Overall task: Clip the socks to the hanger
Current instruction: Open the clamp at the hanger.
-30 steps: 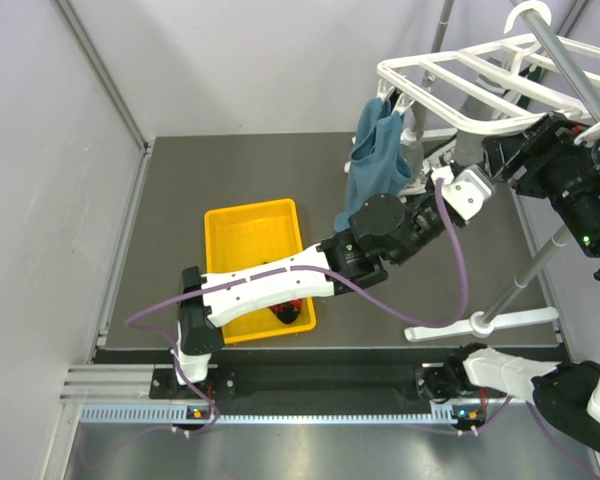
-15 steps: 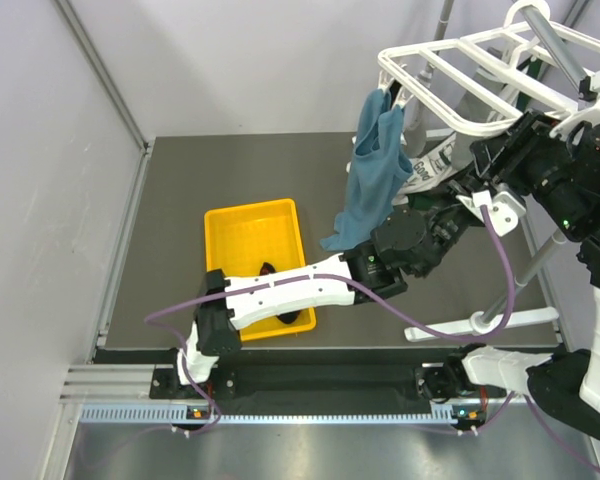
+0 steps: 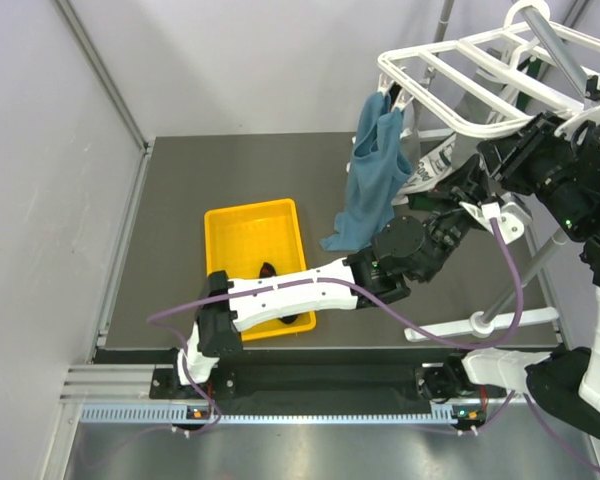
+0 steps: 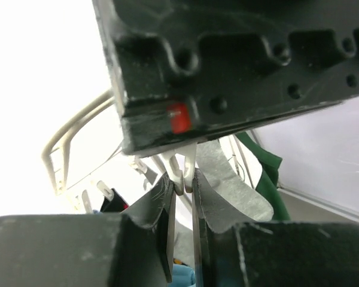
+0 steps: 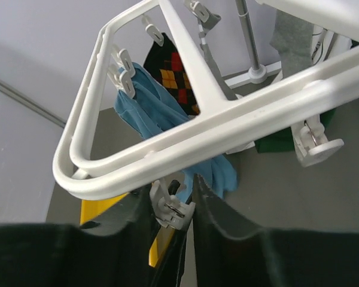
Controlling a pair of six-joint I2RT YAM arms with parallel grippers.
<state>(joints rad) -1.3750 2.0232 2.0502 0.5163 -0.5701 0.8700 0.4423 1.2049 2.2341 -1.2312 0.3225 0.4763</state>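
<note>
Narrowed since a second ago, the right gripper (image 5: 173,194) pinches a clip (image 5: 169,209) on the hanger (image 5: 185,140). The left gripper (image 4: 183,182) sits nearly closed just below, its hold unclear. A blue sock (image 3: 372,175) hangs from the hanger. The yellow tray (image 3: 245,235) by the table's (image 3: 170,250) near edge holds a dark sock (image 3: 267,268), less hidden by the left arm (image 3: 280,290) than before.

The hanger (image 3: 460,125) is cut off at right; the left arm (image 3: 280,290) partly covers the yellow tray (image 3: 245,230).

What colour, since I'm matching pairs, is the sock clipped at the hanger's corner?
The sock is plain blue, clearest in the top external view.
</note>
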